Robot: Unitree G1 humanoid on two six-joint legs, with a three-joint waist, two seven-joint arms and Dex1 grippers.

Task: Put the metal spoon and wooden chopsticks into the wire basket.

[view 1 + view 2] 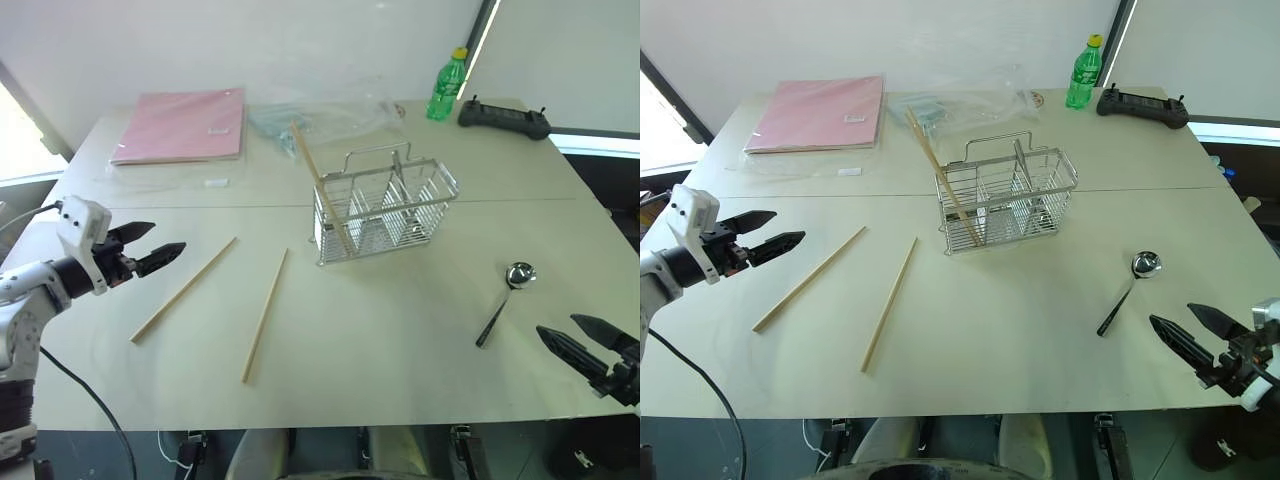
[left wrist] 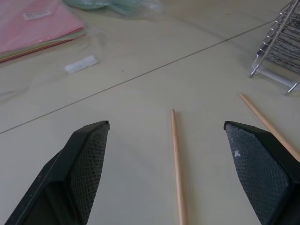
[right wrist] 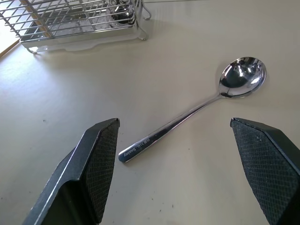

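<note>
Black-fingered left tool (image 1: pixel 157 247) is spread wide, empty, hovering over the surface's left edge. Right tool (image 1: pixel 1190 332), same: wide apart, nothing in it, near the front right corner.

Spoon (image 3: pixel 197 110) lies just ahead of my right tool, handle end toward me, bowl away; long axis runs diagonally from front left to back right. Handle sits between the fingers' line in the wrist view, so right arm's clearly the nearer one for it.

Two chopsticks flat on the surface, front-left area: nearer stick (image 1: pixel 184 290) just past my left tool, second one (image 1: pixel 265 315) further toward mid-surface. Both run roughly front-to-back w/ a lean toward the basket. Third stick (image 1: pixel 320 185) already stands tilted in the wire basket's (image 1: pixel 386 212) left end compartment, top leaning toward the back left corner.

Basket sits mid-surface, a bit back. My guess: left takes the near stick, fingers closing across its length.
</note>
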